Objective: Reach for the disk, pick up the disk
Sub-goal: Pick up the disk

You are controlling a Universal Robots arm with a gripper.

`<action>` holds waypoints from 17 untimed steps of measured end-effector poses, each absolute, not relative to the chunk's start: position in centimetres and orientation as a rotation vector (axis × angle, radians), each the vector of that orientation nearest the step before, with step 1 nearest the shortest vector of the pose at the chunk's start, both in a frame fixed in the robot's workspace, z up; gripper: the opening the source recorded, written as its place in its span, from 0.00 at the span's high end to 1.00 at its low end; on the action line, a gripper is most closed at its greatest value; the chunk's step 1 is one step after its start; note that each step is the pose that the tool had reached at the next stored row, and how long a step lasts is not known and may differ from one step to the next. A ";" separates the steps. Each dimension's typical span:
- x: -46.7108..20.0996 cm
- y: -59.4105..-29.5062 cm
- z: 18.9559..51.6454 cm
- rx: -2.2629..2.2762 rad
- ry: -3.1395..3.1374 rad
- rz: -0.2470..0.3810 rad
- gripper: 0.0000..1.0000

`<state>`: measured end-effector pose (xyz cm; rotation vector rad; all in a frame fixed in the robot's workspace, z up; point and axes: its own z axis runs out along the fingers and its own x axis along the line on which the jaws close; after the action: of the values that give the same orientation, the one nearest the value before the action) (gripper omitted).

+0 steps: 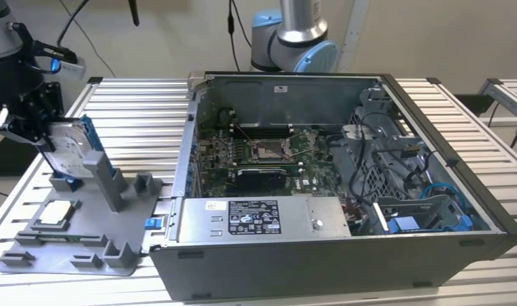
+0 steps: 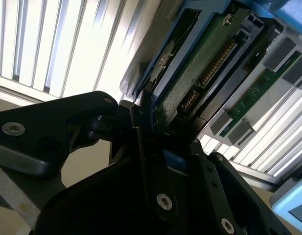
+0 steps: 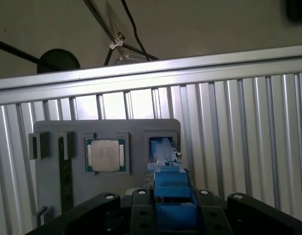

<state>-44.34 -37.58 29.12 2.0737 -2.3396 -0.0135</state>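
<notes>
The disk (image 1: pixel 65 148), a silver-grey drive in a bright blue bracket, stands on edge at the back of the grey fixture (image 1: pixel 88 245), at the exterior view's left. My gripper (image 1: pixel 44 131) comes down on its upper end from the left, and the black fingers close against its two sides. In the second wrist view the disk's green circuit board (image 2: pixel 202 61) runs away from a finger (image 2: pixel 141 142) pressed to its edge. In the first wrist view the blue bracket (image 3: pixel 170 183) sits clamped between the finger bases.
A small square silver chip (image 1: pixel 56 213) (image 3: pixel 105 155) lies in a pocket of the fixture. The open computer case (image 1: pixel 326 172) stands to the right on the slatted metal table (image 1: pixel 139 115). Another robot's base (image 1: pixel 292 38) rises behind the case.
</notes>
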 end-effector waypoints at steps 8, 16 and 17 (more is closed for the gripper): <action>-44.3 -37.6 32.0 2.105 -2.311 -0.013 1.00; -44.3 -37.6 34.7 2.129 -2.289 -0.013 1.00; -44.3 -37.6 35.0 2.132 -2.286 -0.013 1.00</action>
<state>-44.35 -37.58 35.00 2.1320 -2.2862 -0.0128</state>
